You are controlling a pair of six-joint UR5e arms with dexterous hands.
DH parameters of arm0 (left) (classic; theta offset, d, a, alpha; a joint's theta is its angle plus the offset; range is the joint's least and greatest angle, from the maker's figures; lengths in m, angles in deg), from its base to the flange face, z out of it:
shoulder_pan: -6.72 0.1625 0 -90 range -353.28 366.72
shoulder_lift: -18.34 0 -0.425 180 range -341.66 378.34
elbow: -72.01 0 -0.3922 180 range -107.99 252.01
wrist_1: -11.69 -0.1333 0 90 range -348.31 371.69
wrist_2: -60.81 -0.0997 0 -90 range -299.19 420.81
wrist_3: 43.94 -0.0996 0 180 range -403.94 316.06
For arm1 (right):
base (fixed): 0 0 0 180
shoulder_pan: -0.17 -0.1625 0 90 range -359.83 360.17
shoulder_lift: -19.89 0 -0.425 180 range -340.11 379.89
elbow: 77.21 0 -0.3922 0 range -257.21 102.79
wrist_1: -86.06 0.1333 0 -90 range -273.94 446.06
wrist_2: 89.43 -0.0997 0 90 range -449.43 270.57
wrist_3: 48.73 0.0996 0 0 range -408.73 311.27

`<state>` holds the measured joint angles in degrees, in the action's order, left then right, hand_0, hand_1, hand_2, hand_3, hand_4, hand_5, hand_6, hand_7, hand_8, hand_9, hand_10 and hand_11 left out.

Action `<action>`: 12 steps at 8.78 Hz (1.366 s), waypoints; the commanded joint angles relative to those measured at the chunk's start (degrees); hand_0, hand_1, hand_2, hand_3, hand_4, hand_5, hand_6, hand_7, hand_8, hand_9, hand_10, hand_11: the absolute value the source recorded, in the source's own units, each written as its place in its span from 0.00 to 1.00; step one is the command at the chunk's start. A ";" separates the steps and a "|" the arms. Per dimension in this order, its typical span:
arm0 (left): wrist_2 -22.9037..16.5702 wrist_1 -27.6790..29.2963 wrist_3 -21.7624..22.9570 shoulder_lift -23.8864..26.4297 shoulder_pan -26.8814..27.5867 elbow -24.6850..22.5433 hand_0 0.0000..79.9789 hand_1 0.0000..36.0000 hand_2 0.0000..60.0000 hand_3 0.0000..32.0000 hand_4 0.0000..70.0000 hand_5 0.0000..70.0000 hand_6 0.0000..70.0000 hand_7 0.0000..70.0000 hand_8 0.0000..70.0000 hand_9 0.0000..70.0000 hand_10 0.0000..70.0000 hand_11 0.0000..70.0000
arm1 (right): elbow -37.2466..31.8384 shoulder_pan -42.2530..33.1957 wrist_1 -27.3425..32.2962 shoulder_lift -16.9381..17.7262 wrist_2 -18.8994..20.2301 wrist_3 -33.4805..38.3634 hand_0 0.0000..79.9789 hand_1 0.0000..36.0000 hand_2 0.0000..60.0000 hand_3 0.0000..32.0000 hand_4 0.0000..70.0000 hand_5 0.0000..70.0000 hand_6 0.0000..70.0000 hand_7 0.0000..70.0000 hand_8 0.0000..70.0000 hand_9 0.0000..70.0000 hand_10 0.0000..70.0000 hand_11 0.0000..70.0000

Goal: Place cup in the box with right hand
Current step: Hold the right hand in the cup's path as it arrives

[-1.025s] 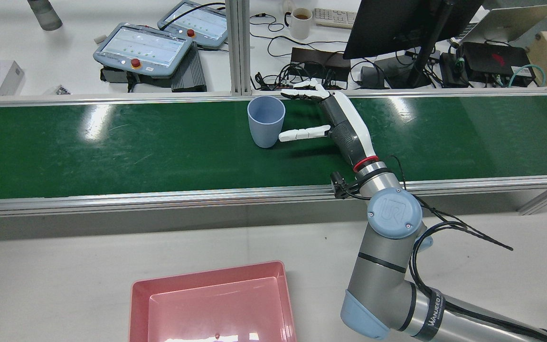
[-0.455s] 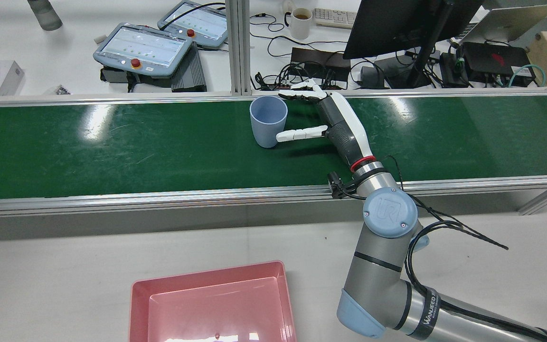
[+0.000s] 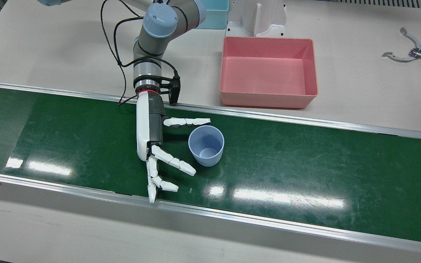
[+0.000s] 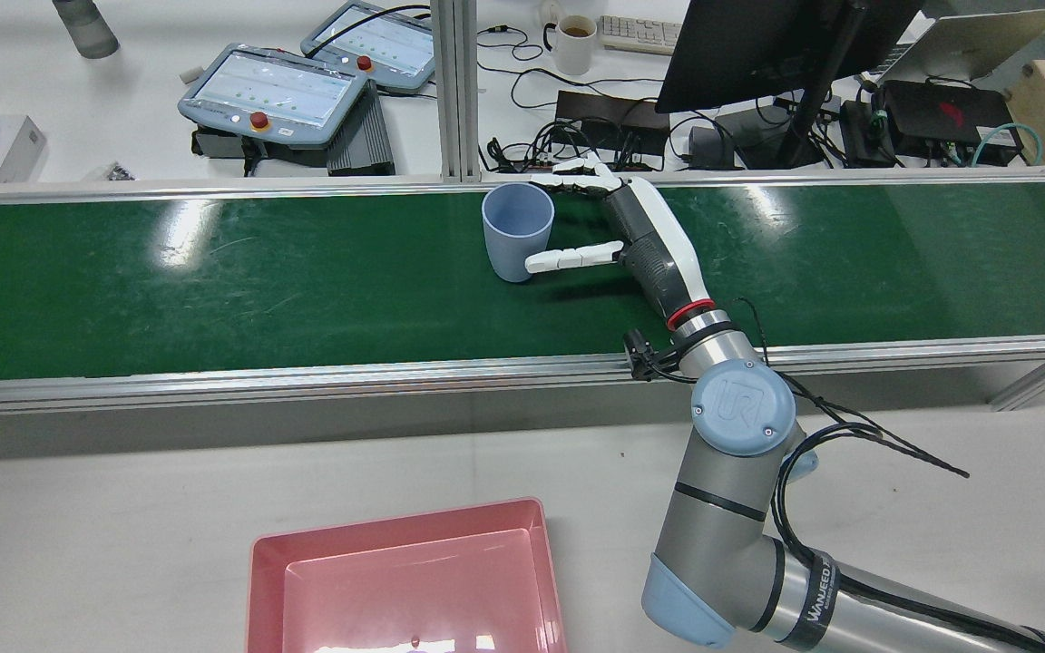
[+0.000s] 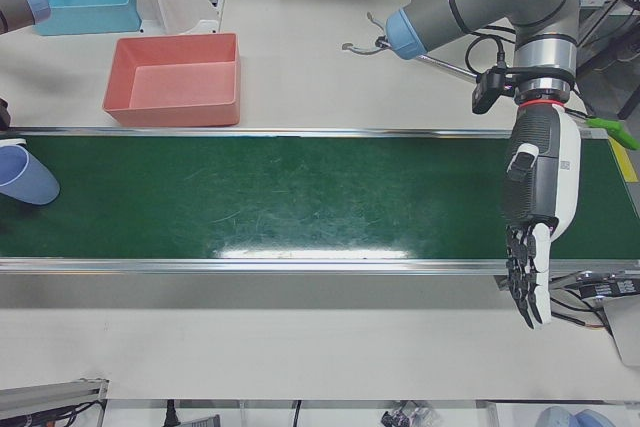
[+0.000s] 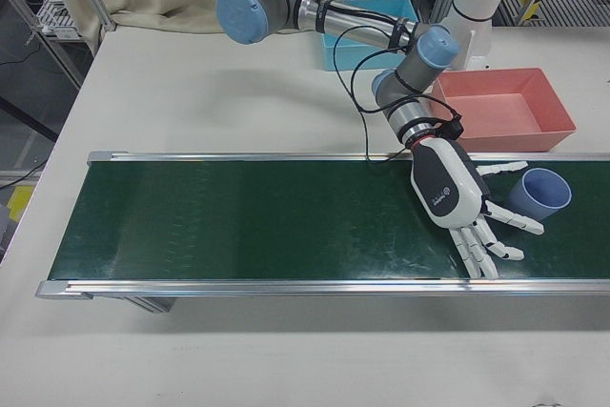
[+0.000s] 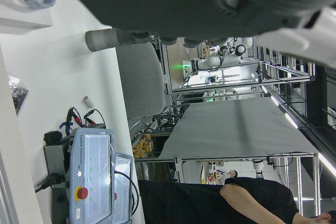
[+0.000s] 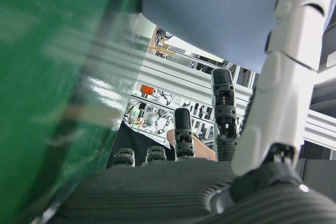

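**Right hand open beside the cup, grasp not yet made**

The light blue cup stands upright on the green belt, a little left of the middle of the front view, with its mouth open to the top. In my judgement the step in hand is the grasp. To do it well, the palm should come closer to the wall of the cup, until the cup sits deep between thumb and fingers. Then the fingers should close around the middle of the wall and not near the rim, because a light cup tips easily if it is pushed only at the top. After that comes a lift straight up before going toward the pink box, which waits empty on the white table, above the belt in the upper centre of this view.

The right hand lies low over the belt, just left of the cup. Its fingers are spread apart and it holds nothing. The thumb reaches along the upper side of the cup and the fingers along the lower side, so the cup is between them. I cannot tell if any tip already touches the wall.

The left hand hangs at the right of the left-front view with fingers extended, empty, well apart from the cup.
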<state>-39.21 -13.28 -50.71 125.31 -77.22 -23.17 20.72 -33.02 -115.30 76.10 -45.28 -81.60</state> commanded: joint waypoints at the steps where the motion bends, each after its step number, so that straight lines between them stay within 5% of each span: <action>1: 0.00 0.00 0.00 0.00 0.00 0.00 0.00 0.00 0.00 0.00 0.00 0.00 0.00 0.00 0.00 0.00 0.00 0.00 | -0.02 0.14 0.01 -0.14 -0.03 0.00 0.69 0.47 0.05 0.22 0.38 0.07 0.09 0.52 0.00 0.08 0.03 0.07; 12: 0.00 0.00 0.00 0.00 0.09 0.00 0.00 0.00 0.00 0.00 0.00 0.00 0.00 0.00 0.00 0.00 0.00 0.00 | -0.02 0.32 0.01 -0.40 -0.03 0.00 0.69 0.48 0.06 0.21 0.38 0.07 0.09 0.52 0.00 0.08 0.03 0.07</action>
<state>-39.21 -13.28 -50.71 125.31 -77.19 -23.17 20.69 -32.71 -115.30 75.71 -45.31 -81.59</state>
